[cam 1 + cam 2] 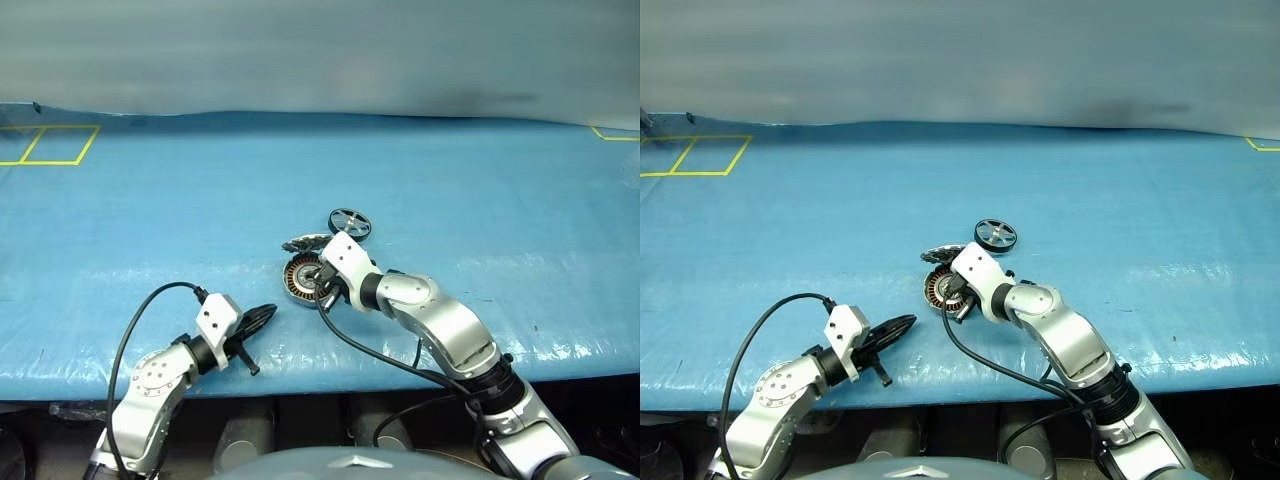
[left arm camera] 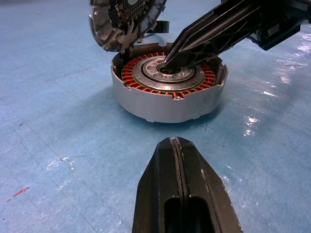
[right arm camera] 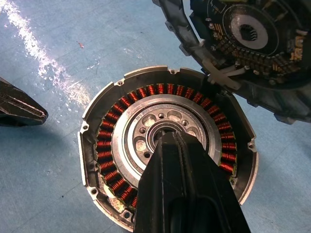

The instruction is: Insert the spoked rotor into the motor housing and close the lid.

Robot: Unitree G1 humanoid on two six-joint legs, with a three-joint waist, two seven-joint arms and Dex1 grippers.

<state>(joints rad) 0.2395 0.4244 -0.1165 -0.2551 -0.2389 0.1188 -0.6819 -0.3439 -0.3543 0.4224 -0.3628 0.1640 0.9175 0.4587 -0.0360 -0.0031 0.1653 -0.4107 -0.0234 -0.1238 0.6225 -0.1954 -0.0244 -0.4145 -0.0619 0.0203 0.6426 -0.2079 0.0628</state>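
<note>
currently the right end effector [image 3: 167,141], fingers pressed together, rests on the round grey motor housing [image 2: 167,94]'s silver hub; it should lift clear, then fetch the black spoked rotor [image 1: 349,222].

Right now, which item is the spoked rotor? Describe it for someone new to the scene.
On the blue table, find the motor housing near the front edge under the right gripper. Just beyond lies the spoked rotor: a black ring with pale spokes, without copper windings.
</note>
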